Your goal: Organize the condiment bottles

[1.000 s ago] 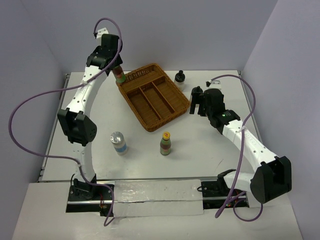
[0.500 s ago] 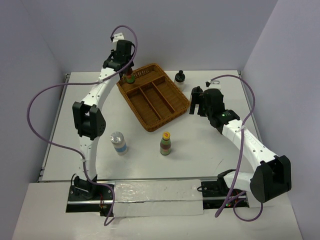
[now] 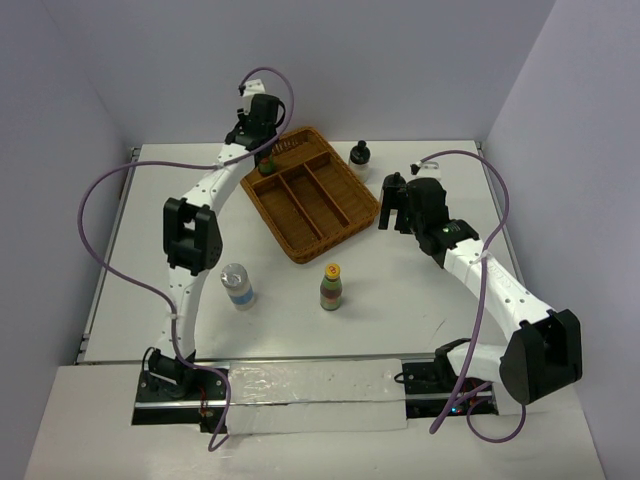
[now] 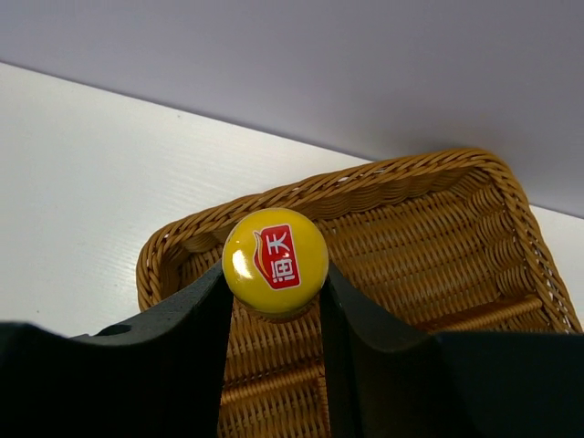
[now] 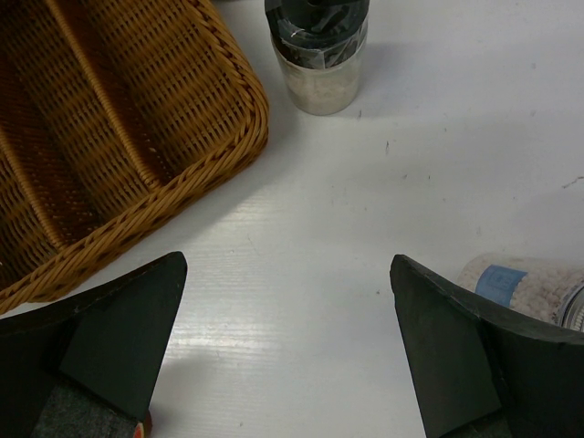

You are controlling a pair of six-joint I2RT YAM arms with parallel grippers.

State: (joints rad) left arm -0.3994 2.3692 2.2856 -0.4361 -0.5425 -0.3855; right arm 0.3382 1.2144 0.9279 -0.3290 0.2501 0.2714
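Observation:
My left gripper (image 3: 263, 158) is shut on a slim yellow-capped bottle (image 3: 266, 168) and holds it over the far-left corner of the wicker basket (image 3: 330, 225). In the left wrist view the yellow cap (image 4: 274, 248) sits between the fingers of that gripper (image 4: 275, 271), above the basket's weave (image 4: 429, 237). A second yellow-capped bottle (image 3: 331, 287) and a white, blue-labelled, silver-capped bottle (image 3: 237, 285) stand in front of the basket. A squat black-capped bottle (image 3: 360, 153) stands right of the basket's far end, also in the right wrist view (image 5: 317, 46). My right gripper (image 3: 394, 214) is open and empty (image 5: 287, 274).
In the right wrist view the basket corner (image 5: 219, 128) is at the left, and a blue-labelled white bottle (image 5: 529, 287) lies by the right finger. The basket has long divided compartments. Walls close the table's back and sides.
My left arm has swung right with the yellow-capped bottle, from left of the basket to over its far-left corner. The right arm has not moved.

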